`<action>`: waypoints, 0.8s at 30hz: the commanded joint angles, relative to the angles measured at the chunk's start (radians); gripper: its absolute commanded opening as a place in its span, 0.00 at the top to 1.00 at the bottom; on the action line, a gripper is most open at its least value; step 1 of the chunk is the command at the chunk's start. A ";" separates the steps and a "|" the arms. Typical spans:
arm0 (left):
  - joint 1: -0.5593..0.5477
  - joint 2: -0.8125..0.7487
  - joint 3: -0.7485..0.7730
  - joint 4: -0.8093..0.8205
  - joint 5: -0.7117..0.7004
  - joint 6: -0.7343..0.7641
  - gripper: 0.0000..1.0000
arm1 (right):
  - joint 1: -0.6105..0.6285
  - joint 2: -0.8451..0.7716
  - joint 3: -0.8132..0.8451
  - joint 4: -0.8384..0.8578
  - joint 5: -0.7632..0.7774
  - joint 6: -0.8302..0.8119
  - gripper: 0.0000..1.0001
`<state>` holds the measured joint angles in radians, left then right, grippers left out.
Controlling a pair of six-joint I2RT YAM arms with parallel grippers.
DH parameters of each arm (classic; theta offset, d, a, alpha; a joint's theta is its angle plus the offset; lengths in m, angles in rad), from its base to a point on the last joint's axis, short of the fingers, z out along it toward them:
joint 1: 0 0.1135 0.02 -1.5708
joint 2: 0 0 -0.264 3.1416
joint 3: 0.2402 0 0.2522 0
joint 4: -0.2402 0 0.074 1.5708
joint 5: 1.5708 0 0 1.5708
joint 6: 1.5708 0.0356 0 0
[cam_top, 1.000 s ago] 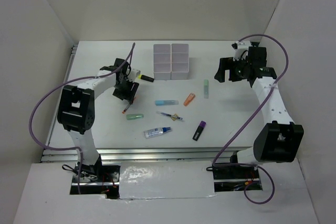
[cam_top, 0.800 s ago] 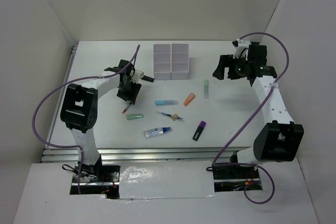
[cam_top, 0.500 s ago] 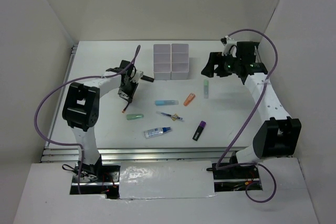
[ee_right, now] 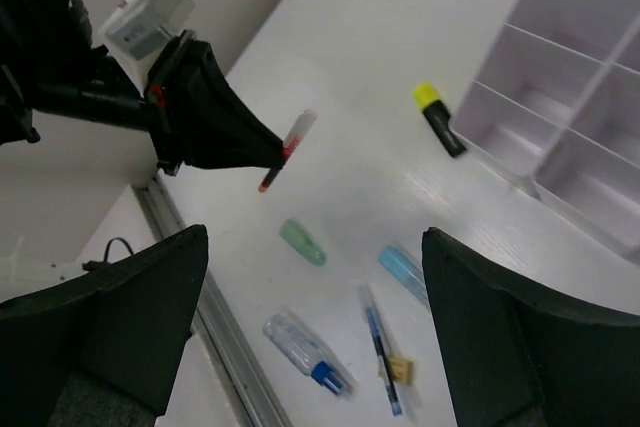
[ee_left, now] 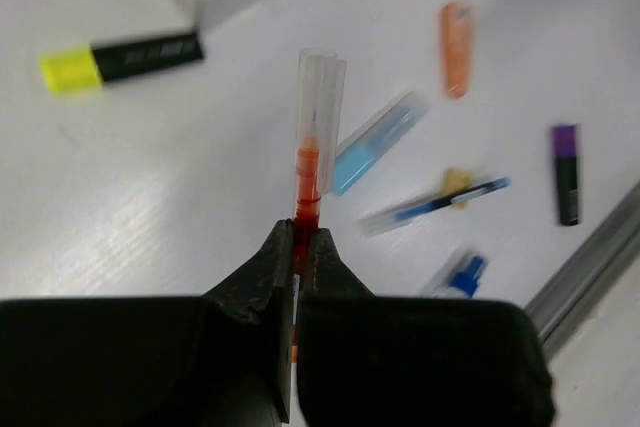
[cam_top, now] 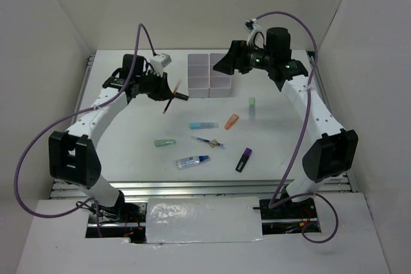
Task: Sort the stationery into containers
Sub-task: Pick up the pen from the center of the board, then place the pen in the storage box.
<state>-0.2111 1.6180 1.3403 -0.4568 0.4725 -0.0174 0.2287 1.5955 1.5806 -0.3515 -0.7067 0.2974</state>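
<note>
Two arms reach over the white bench toward its far edge. The left pincer is clamped shut on a thin red pen; its fingertips pinch the pen near its middle, and the end with a clear cap sticks out one way, the dark end the other. From above, the pen hangs tilted off the bench, just left of the bins, which stand at the middle of the far edge. A yellow-black marker lies flat on the bench close to the near left corner of the bins, beside the held pen and apart from it.

The right pincer hovers over the right side of the bins; the right wrist view shows its jaws spread wide with nothing between them.

Seven more pieces lie loose in the middle of the bench, all well apart from both pincers: a green marker toward the left; a light-blue marker and an orange marker side by side in front of the bins; a thin dark pen just nearer than those; a white tube with a blue cap and a purple marker closest to the near edge; a pale green marker toward the right.
</note>
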 commanded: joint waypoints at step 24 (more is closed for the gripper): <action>-0.168 -0.214 0.033 0.260 0.054 -0.105 1.00 | 0.207 0.184 0.171 0.172 -0.122 0.109 0.42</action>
<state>-0.3706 1.4414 1.3800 -0.2665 0.5446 -0.1101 0.4343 1.7767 1.7096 -0.2550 -0.7788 0.3775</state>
